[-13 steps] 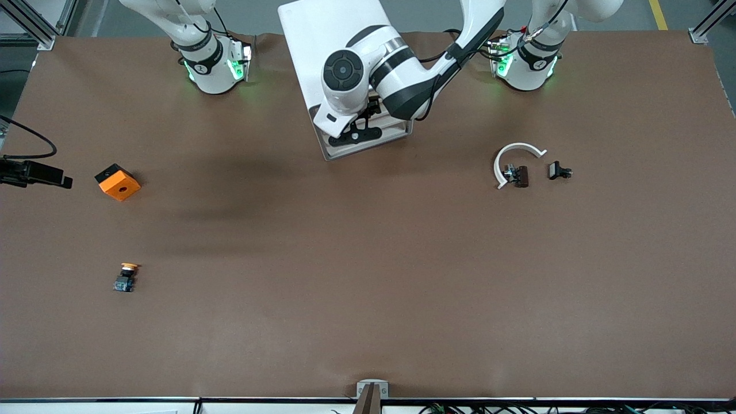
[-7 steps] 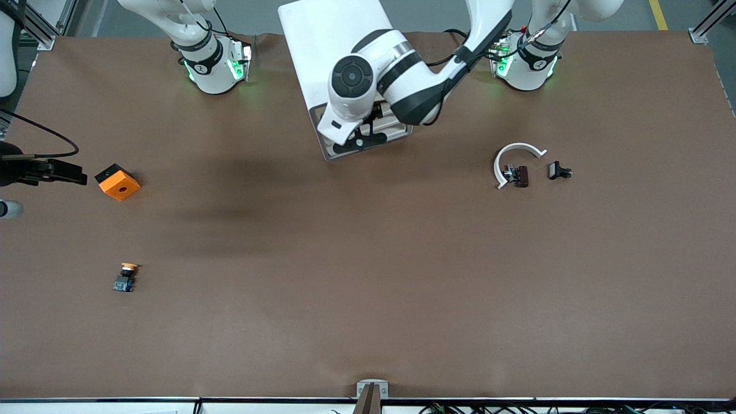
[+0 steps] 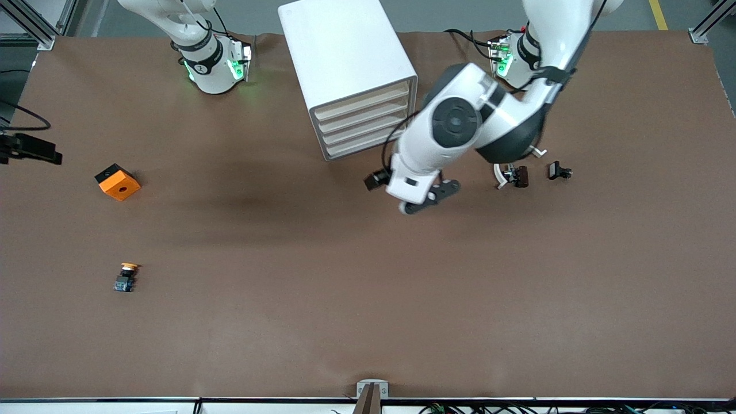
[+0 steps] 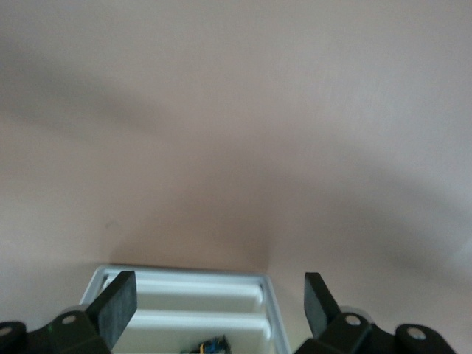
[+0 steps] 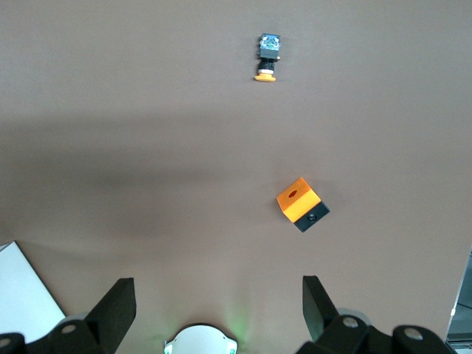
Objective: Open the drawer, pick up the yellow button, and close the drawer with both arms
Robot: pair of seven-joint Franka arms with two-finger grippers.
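Note:
The white cabinet (image 3: 339,46) stands near the robots' bases. Its four cream drawer fronts look flush, the top drawer (image 3: 362,99) included. The button (image 3: 126,277) lies on the table toward the right arm's end, close to the front camera; it also shows in the right wrist view (image 5: 267,57). My left gripper (image 3: 430,197) is open and empty over bare table in front of the cabinet. Its wrist view shows the open gripper (image 4: 220,304) over a white ridged part (image 4: 184,295). My right gripper (image 3: 34,150) is open and empty, high over the table's edge (image 5: 219,310).
An orange block with a hole (image 3: 117,181) lies between the button and the right arm's base (image 3: 213,63); it also shows in the right wrist view (image 5: 302,204). Small dark parts with a white arc (image 3: 514,172) and another dark part (image 3: 559,171) lie toward the left arm's end.
My left gripper has left the cabinet's front and swung out over the table toward the front camera. The drawer fronts now show uncovered. My right gripper has shifted a little at the table's edge.

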